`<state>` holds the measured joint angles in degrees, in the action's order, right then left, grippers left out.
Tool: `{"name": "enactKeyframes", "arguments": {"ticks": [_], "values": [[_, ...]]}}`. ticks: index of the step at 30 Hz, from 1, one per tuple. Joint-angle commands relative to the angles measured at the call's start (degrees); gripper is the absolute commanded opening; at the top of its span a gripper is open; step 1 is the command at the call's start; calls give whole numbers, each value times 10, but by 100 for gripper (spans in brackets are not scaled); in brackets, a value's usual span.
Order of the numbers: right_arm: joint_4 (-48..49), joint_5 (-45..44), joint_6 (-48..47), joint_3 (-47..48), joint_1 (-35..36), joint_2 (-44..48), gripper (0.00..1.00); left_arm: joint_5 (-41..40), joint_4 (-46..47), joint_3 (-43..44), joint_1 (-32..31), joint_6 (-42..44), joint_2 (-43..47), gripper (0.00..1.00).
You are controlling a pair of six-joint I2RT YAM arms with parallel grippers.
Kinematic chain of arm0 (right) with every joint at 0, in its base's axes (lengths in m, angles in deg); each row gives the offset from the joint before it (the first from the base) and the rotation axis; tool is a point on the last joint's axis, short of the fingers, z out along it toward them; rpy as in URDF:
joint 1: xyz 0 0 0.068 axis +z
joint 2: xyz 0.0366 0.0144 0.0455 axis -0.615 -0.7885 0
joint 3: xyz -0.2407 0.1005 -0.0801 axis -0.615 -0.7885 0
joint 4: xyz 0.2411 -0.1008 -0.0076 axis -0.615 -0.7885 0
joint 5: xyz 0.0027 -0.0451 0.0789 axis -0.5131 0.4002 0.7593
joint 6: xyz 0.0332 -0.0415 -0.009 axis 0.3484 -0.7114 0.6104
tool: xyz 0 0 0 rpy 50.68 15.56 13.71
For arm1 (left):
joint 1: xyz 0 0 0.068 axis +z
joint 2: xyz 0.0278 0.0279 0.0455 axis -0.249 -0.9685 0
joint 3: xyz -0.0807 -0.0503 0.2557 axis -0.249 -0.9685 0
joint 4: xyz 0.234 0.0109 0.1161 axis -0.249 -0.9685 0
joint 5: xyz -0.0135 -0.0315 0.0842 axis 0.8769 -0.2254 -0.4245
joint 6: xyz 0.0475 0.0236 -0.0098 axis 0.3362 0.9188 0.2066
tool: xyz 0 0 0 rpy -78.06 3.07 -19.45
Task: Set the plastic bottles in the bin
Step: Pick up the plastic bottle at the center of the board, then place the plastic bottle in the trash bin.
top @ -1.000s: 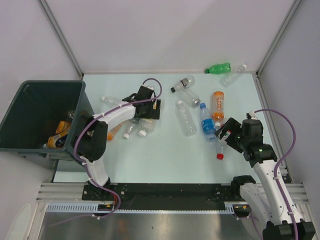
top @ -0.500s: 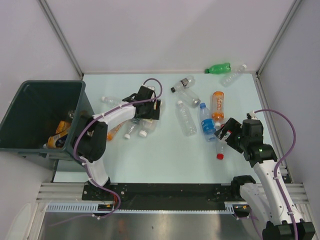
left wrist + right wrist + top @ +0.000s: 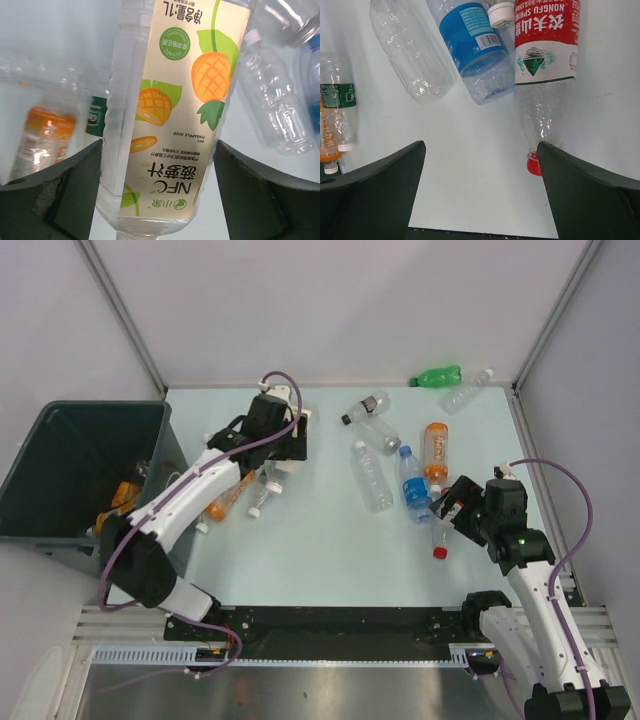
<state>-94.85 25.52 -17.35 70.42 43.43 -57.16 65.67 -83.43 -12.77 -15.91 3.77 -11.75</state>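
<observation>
Top external view: the large dark bin [image 3: 105, 406] sits at the left edge of the counter [image 3: 330, 550], with a few bottles [image 3: 125, 502] already lying inside. Most of the plastic bottles are not yet binned and lie scattered over the counter, among them a green bottle [image 3: 437, 375] at the back edge. The left tool [image 3: 157, 150] is clamped on a pineapple juice bottle [image 3: 185, 90], near the bin but not over it. The right tool [image 3: 450, 502] has its jaws wide apart above a red-labelled bottle [image 3: 545, 45]. Judged from this, most of the job remains.
</observation>
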Motion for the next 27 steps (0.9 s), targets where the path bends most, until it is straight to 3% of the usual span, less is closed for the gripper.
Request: {"name": "enactKeyframes", "arguments": {"ticks": [1,11,22,27], "values": [[3,1,-5,6,-3,8,100,-69,-26,38,-2,21,80,59],[5,4,-3,6,-3,7,100,-213,-91,111,-2,61,204,63],[11,7,0,6,-4,7,100,-306,-146,214,-2,94,285,64],[11,10,2,6,-4,7,100,-457,-127,213,-2,146,307,71]]}}
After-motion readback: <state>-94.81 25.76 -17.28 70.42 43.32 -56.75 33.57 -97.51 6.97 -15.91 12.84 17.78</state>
